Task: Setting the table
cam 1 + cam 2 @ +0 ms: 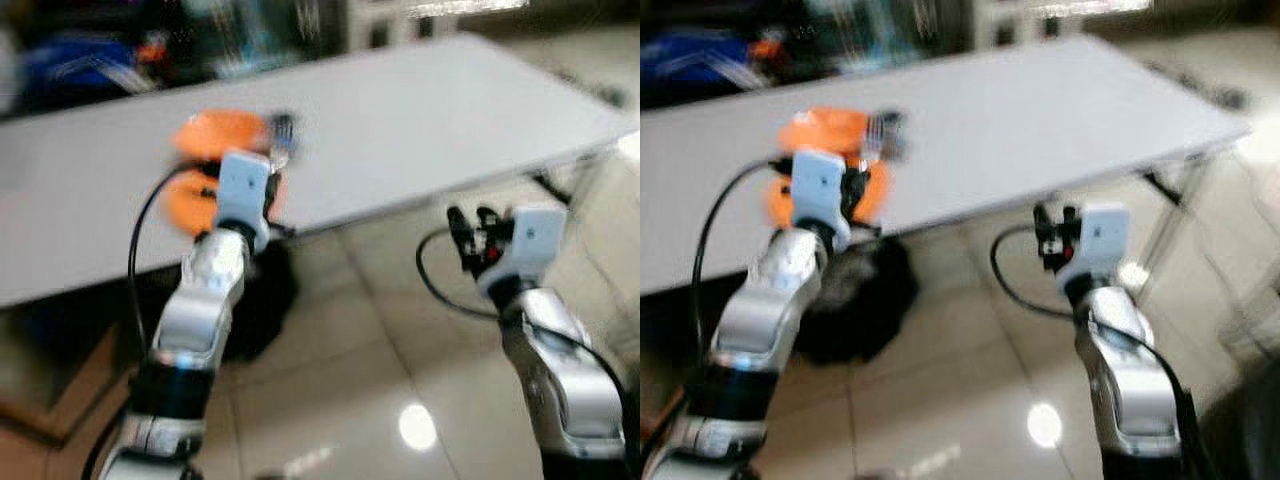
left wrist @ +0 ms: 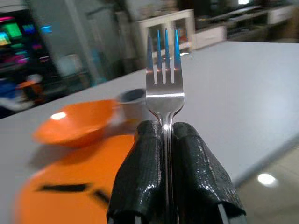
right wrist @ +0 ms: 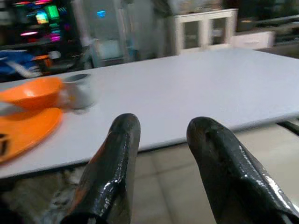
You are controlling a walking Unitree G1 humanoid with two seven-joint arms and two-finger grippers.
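Left gripper (image 2: 168,140) pinches fork (image 2: 164,70) level over white table (image 1: 420,120); orange plate (image 2: 70,186), bowl (image 2: 77,122), probably a cup (image 2: 131,100) (blurred). Right gripper (image 3: 161,135) open, empty, above tiled floor (image 1: 350,380).

Polished metal fork (image 2: 165,88); glossy orange bowl (image 2: 77,122); matt table (image 1: 420,110)

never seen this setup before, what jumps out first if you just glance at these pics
First the silver fork, clamped level between the left gripper's black fingers, tines forward, over the near edge of the white table. Next the orange tableware beneath and beyond it: an orange plate at the table's edge, an orange bowl behind it, and a small grey cup beside the bowl. The right gripper is open and empty, short of the table over the tiled floor.
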